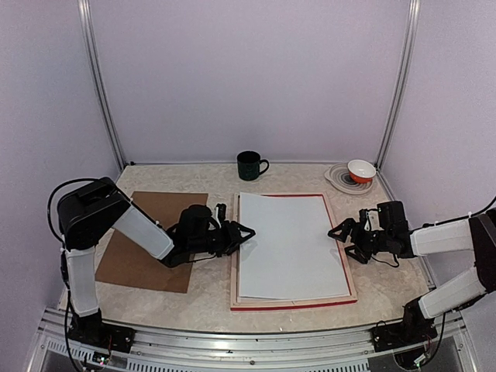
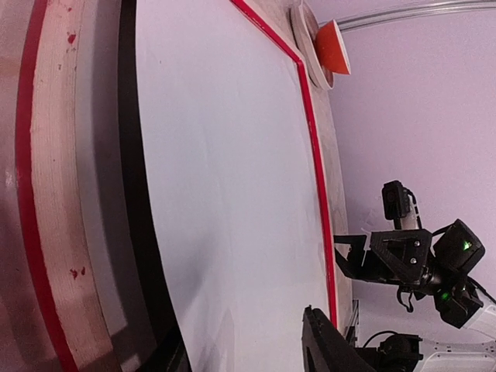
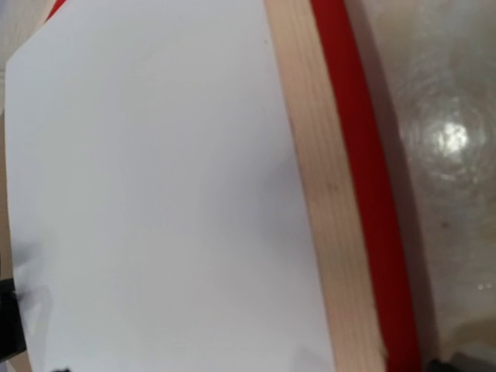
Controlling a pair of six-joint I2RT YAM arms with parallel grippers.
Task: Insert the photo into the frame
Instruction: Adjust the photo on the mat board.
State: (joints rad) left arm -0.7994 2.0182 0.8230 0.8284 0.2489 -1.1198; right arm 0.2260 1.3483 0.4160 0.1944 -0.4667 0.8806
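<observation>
The frame (image 1: 342,256) lies in the middle of the table (image 1: 209,301) with the photo (image 1: 287,248) lying on it. A board (image 1: 132,267) lies to its left, a mug (image 1: 249,165) stands behind it, and a bowl (image 1: 360,170) sits on plates (image 1: 339,178) at the far right.

Both arms low, elbows out, left hand (image 1: 242,232) and right hand (image 1: 342,239) face to face, fingers spread.

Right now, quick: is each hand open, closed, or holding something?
Left hand: open, holding nothing, at the left edge of the photo.
Right hand: open, holding nothing, by the right side of the frame.
</observation>
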